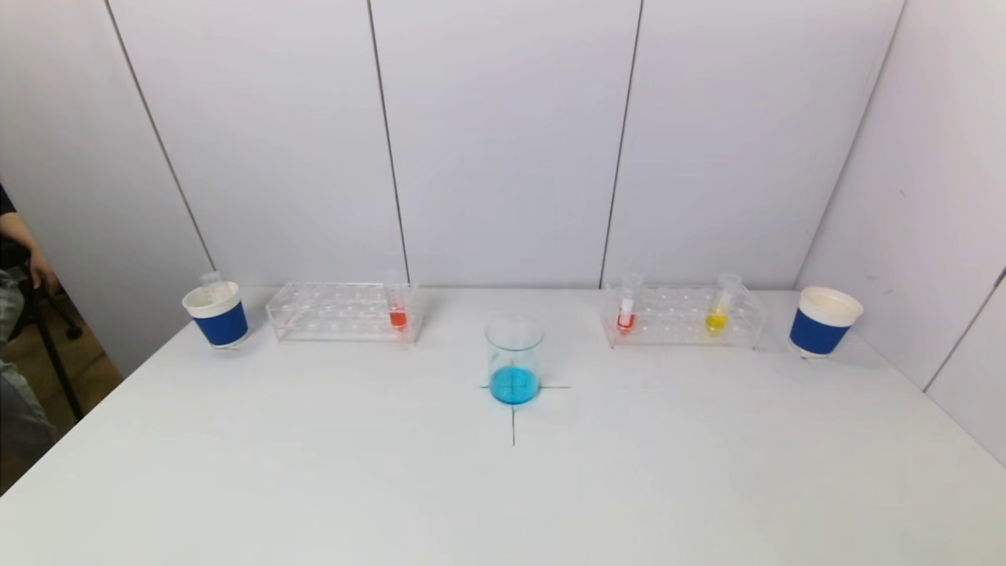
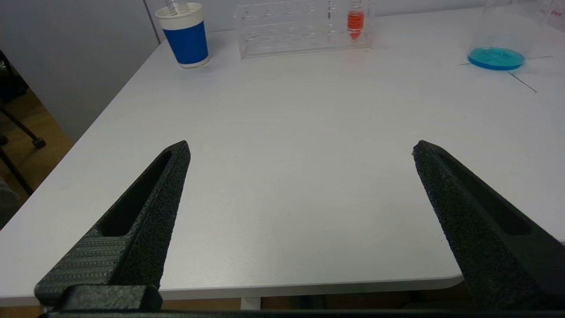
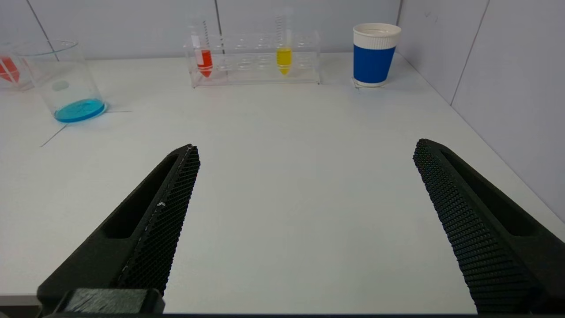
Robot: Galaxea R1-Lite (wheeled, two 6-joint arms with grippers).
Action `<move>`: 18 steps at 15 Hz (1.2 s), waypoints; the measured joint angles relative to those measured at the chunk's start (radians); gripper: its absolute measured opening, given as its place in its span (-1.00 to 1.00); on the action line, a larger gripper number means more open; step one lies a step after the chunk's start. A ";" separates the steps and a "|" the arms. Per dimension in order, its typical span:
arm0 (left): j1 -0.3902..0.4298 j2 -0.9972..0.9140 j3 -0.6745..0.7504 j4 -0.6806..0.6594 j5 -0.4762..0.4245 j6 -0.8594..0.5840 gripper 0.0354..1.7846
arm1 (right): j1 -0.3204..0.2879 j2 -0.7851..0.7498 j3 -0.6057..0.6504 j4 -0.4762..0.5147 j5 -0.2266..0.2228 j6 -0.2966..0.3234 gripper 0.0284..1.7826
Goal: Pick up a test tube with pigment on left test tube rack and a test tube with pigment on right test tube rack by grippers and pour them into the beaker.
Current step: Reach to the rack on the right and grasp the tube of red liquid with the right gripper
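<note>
Clear plastic test tubes of orange and yellow pigment are racked along the desk's far edge; left gripper and right gripper are held wide open, empty, at its near edge.

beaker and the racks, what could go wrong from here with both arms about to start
1. The right rack holds a red tube and a yellow tube; the wide-open right gripper might knock the rack's clear wall.
2. The beaker already holds blue liquid; two tubes tipped together could collide above its narrow mouth.
3. The left rack's orange tube sits at the end nearest the beaker, so the left gripper could nudge the rack.
</note>
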 joint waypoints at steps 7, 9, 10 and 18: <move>-0.001 0.000 0.000 0.000 0.000 0.000 0.98 | 0.000 0.000 0.000 0.001 -0.002 -0.001 0.98; -0.001 0.000 0.000 0.000 0.000 0.000 0.98 | 0.000 0.000 0.000 0.003 -0.003 -0.002 0.98; -0.001 0.000 0.000 0.000 0.000 0.000 0.98 | 0.000 0.000 0.000 0.003 -0.003 -0.001 0.98; -0.001 0.000 0.000 0.000 0.000 0.000 0.98 | 0.000 0.000 0.000 0.003 -0.008 0.001 0.98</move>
